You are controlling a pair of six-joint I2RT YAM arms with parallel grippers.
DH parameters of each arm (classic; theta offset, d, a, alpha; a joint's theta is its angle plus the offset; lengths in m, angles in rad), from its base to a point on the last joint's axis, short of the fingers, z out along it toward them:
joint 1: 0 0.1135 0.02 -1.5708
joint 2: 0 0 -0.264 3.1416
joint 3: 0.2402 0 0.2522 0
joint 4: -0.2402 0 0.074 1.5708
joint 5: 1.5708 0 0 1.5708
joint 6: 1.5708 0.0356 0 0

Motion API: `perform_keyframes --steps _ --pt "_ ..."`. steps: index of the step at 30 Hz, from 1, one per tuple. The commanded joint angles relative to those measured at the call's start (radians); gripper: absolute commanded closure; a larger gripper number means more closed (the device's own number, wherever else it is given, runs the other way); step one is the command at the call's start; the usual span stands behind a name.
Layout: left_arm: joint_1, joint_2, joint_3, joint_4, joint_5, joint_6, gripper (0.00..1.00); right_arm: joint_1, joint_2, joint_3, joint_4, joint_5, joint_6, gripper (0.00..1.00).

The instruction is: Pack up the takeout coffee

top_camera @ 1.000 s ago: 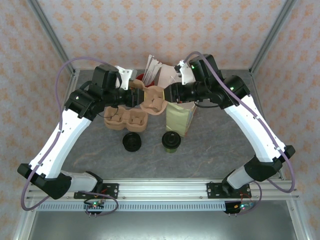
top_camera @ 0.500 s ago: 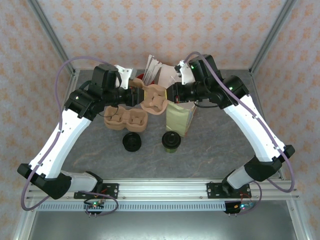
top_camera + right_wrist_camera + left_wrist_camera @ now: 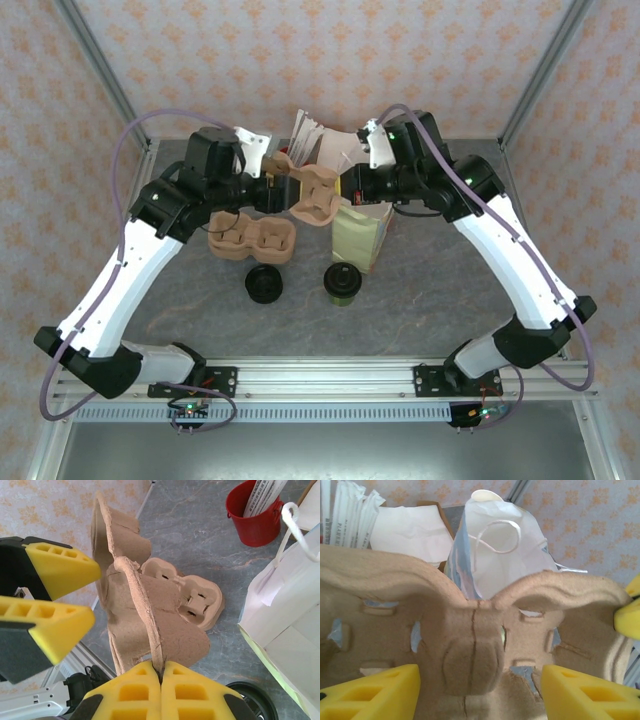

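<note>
top external: the tray is held in the air, pinched at its edge by the right gripper, the left gripper spread around it, likely for a handover, while the coffee is seen on the table near the bag.

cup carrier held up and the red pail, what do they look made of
The cup carrier looks like molded paper pulp: matte tan, fibrous surface, ragged cracked edges. The red pail looks smooth and slightly glossy, painted metal or plastic; the look leaves that open.
</note>
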State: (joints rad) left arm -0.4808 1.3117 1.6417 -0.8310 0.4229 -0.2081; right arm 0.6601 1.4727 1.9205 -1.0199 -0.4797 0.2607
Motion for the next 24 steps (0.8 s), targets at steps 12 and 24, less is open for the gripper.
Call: perform_keyframes --steps 12,24 --pt "-0.082 0.031 -0.02 0.088 -0.203 0.12 0.38 -0.003 -0.047 -0.013 0.03 0.013 0.023 1.0" --pt "-0.085 0.064 0.019 0.062 -0.202 0.136 0.48 -0.004 -0.059 -0.018 0.021 0.017 0.012 1.0"
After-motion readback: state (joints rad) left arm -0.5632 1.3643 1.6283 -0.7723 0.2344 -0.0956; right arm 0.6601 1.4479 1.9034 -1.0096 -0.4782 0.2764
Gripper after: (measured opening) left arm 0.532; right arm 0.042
